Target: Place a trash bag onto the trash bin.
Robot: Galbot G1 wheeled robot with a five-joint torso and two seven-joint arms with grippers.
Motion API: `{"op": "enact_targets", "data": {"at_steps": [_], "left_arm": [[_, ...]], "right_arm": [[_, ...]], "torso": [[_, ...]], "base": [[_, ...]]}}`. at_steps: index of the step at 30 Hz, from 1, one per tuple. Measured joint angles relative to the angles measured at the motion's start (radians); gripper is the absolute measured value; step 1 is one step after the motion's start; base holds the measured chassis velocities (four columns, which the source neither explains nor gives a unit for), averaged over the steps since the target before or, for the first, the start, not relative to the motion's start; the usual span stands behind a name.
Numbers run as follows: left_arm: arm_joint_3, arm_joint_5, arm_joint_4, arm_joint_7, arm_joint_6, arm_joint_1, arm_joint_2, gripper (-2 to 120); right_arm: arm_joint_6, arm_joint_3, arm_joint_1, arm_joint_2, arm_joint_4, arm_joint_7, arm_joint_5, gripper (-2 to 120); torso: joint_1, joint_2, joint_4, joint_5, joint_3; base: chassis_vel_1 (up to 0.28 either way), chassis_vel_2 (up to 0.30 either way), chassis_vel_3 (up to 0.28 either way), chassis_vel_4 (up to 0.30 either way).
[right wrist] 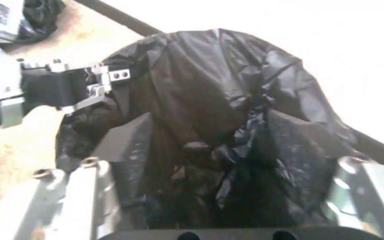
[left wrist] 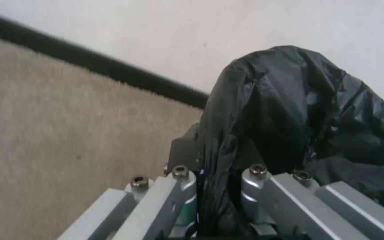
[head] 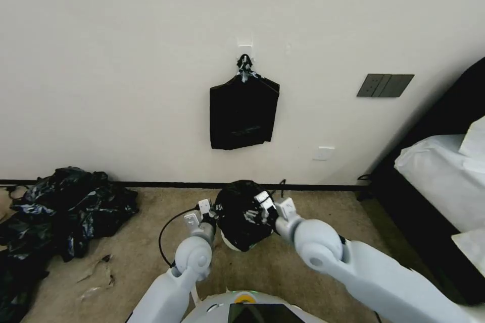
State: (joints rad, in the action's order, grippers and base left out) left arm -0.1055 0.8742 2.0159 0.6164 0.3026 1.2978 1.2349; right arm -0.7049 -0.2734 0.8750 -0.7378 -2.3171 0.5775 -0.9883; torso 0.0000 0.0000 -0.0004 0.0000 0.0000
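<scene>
The big pale wall (head: 126, 60) stands behind everything, and the tan carpet (head: 141, 242) runs up to it. Take the trash bin (head: 233, 245) as the landmark: it sits on the carpet near the wall, right in front of the robot, and just a thin cream edge of it peeks out at the bottom. Far off to the bin's left lies a big heap of black bags (head: 60, 212). On the wall above the bin hangs a flat black bundle (head: 244, 113) from a hook. The trash bag (head: 242, 214) is draped over the top of the bin like a shiny, wrinkly black hat and covers most of it. The left gripper (head: 206, 216) is at the bin's left side, and its two fingers are pressed together with a fold of the bag caught between them. The right gripper (head: 270, 208) is at the bin's right side; its fingers sit wide apart with bag plastic between them, so it looks spread and not pinching. I think the robot is at the step of stretching the bag's mouth around the bin's rim. The next move likely needs both sides pulled down evenly and gently, so the thin plastic does not rip or slip off the rim.
</scene>
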Motion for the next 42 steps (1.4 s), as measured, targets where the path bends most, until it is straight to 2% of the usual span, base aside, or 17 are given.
{"op": "enact_targets", "data": {"at_steps": [1,5,8,9,16,18,25,27,28,31,32,33,35,37,38,40,42], "left_arm": [[0.000,0.000,0.000,0.000,0.000,0.000,0.000,6],[0.003,0.035,-0.014,0.012,0.014,0.002,0.007,7],[0.002,0.038,-0.012,0.013,0.016,0.003,0.008,14],[-0.002,0.036,-0.003,0.013,0.019,0.008,0.004,21],[-0.014,0.002,0.030,-0.008,0.031,0.044,-0.013,44],[-0.019,-0.053,0.062,-0.017,0.043,0.082,-0.024,56],[-0.041,-0.193,0.117,-0.041,0.050,0.160,-0.051,78],[-0.063,-0.285,0.142,-0.076,0.024,0.194,-0.062,87],[-0.063,-0.285,0.142,-0.076,0.024,0.194,-0.062,87],[-0.102,-0.449,0.150,-0.157,-0.084,0.236,-0.062,97],[-0.102,-0.449,0.150,-0.157,-0.084,0.236,-0.062,97],[-0.130,-0.530,0.154,-0.202,-0.162,0.261,-0.056,99],[-0.172,-0.627,0.149,-0.240,-0.292,0.289,-0.030,100],[-0.179,-0.640,0.148,-0.246,-0.312,0.295,-0.025,100],[-0.206,-0.692,0.147,-0.267,-0.378,0.320,-0.006,100],[-0.250,-0.754,0.146,-0.292,-0.451,0.361,0.022,100],[-0.250,-0.754,0.146,-0.292,-0.451,0.361,0.022,100]], "right_arm": [[0.000,0.000,0.000,0.000,0.000,0.000,0.000,72],[0.000,0.053,0.048,-0.007,-0.017,0.000,0.017,89],[0.000,0.067,0.050,-0.009,-0.019,0.000,0.016,96],[0.001,0.074,0.051,-0.007,-0.021,0.001,0.016,99],[0.001,0.116,0.095,-0.021,-0.029,0.002,0.018,100],[0.001,0.149,0.128,-0.030,-0.034,0.001,0.025,100],[0.020,0.247,0.224,-0.061,-0.039,-0.082,0.132,100],[0.125,0.317,0.312,-0.104,-0.036,-0.128,0.225,100],[0.125,0.317,0.312,-0.104,-0.036,-0.128,0.225,100],[0.320,0.433,0.460,-0.168,-0.004,-0.243,0.412,100],[0.320,0.433,0.460,-0.168,-0.004,-0.243,0.412,100],[0.505,0.498,0.552,-0.226,0.034,-0.280,0.550,100],[0.713,0.584,0.666,-0.319,0.094,-0.306,0.732,100],[0.747,0.598,0.684,-0.335,0.103,-0.310,0.756,100],[0.875,0.657,0.749,-0.404,0.131,-0.336,0.815,100],[0.992,0.724,0.829,-0.484,0.149,-0.368,0.852,100],[0.992,0.724,0.829,-0.484,0.149,-0.368,0.852,100]], "torso": [[0.000,0.000,0.0000,0.0000,0.000],[0.000,0.000,0.0005,0.0001,0.000],[0.000,0.000,0.0004,0.0000,0.000],[0.000,0.000,0.0005,0.0000,0.000],[0.000,0.000,0.0005,-0.0001,0.000],[0.000,0.000,0.0004,0.0000,0.000],[0.000,0.000,0.0005,-0.0003,0.000],[0.000,0.000,0.0004,0.0002,0.000],[0.000,0.000,0.0004,0.0002,0.000],[0.000,0.000,0.0006,0.0001,0.000],[0.000,0.000,0.0006,0.0001,0.000],[0.000,0.000,0.0000,-0.0002,0.000],[0.000,0.000,0.0000,0.0002,0.000],[0.000,0.000,-0.0002,0.0002,0.000],[0.000,0.000,0.0002,-0.0004,0.000],[0.000,0.000,0.0002,0.0000,0.000],[0.000,0.000,0.0002,0.0000,0.000]], "base": [[0.000,0.000,0.000,0.000],[0.000,0.000,0.000,0.000],[0.000,0.000,0.000,0.000],[0.000,0.000,0.000,0.000],[0.000,0.000,0.000,0.000],[0.000,0.000,0.000,0.000],[0.000,0.000,0.000,0.000],[0.000,0.000,0.000,0.000],[0.000,0.000,0.000,0.000],[0.000,0.000,0.000,0.000],[0.000,0.000,0.000,0.000],[0.000,0.000,0.000,0.000],[0.000,0.000,0.000,0.000],[0.000,0.000,0.000,0.000],[0.000,0.000,0.000,0.000],[0.000,0.000,0.000,0.000],[0.000,0.000,0.000,0.000]]}}
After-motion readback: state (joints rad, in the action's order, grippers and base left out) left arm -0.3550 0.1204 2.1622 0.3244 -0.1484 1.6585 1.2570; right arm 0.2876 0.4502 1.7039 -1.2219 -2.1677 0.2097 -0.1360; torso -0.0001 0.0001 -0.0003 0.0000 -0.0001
